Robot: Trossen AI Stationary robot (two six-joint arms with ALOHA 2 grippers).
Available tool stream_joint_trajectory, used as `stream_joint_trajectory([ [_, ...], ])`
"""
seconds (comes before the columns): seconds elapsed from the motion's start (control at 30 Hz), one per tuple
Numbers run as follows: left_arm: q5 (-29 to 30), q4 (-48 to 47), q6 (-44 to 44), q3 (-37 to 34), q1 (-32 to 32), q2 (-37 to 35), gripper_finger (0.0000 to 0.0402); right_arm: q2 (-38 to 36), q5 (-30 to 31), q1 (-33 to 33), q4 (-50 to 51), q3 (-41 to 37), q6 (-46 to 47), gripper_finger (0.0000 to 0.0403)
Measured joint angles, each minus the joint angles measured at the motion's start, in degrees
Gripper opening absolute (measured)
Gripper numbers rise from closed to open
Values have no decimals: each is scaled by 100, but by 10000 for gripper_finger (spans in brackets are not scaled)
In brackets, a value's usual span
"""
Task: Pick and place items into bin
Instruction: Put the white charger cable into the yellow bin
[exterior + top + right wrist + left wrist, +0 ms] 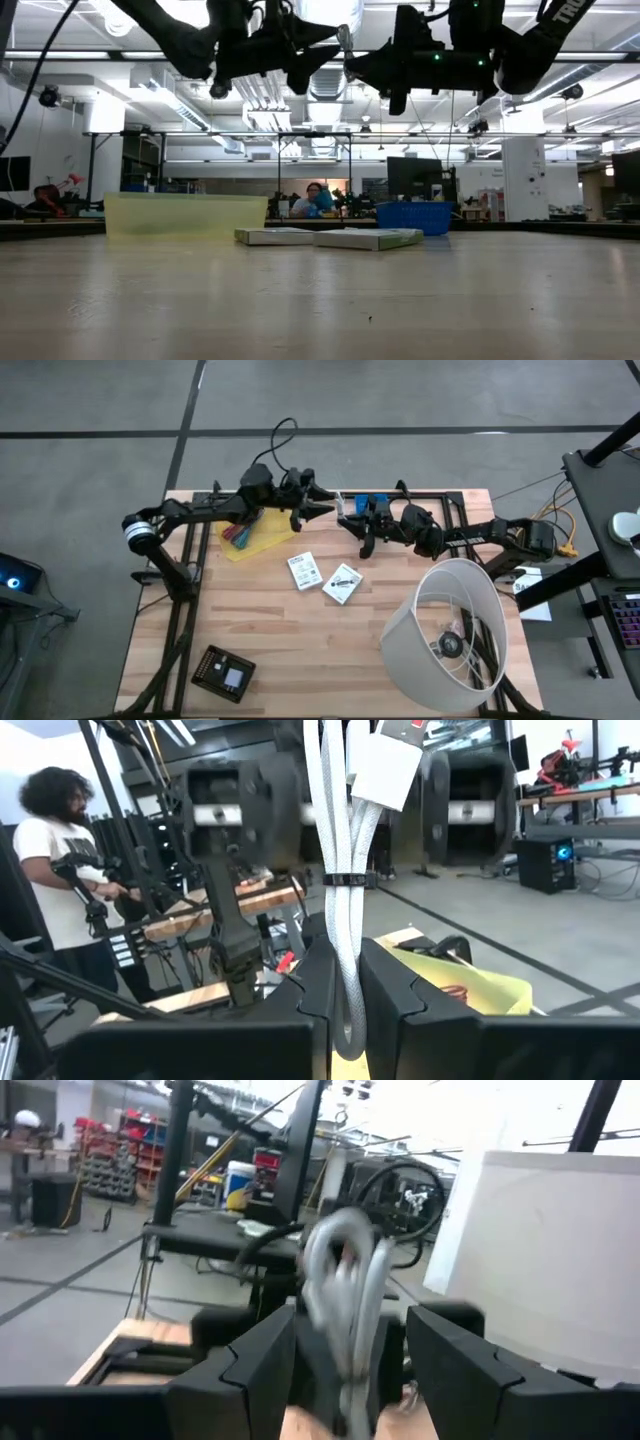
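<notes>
Just beside the yellow bin (262,542), lifted clear of the table, a white cable bundle (340,890) is pinched tight by the right gripper (345,970). The left gripper (350,1320) is partly open around the bundle's plug end, so a handoff is probably being set up, since that bin is reached more easily from the left arm's side. The two white packets (303,570) (342,582) are lying flat near the bin, not yet binned

Two dark jointed arms, the left arm (200,510) white-banded, trailing black cable.
</notes>
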State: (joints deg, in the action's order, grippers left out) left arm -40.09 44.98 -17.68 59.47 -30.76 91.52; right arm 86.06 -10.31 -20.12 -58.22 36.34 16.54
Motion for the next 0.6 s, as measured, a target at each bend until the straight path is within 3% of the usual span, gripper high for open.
stream_joint_trajectory([
  [0.6,157,-99,305,340,155,373,163,2,-4,-2,99,0,-1,13],
])
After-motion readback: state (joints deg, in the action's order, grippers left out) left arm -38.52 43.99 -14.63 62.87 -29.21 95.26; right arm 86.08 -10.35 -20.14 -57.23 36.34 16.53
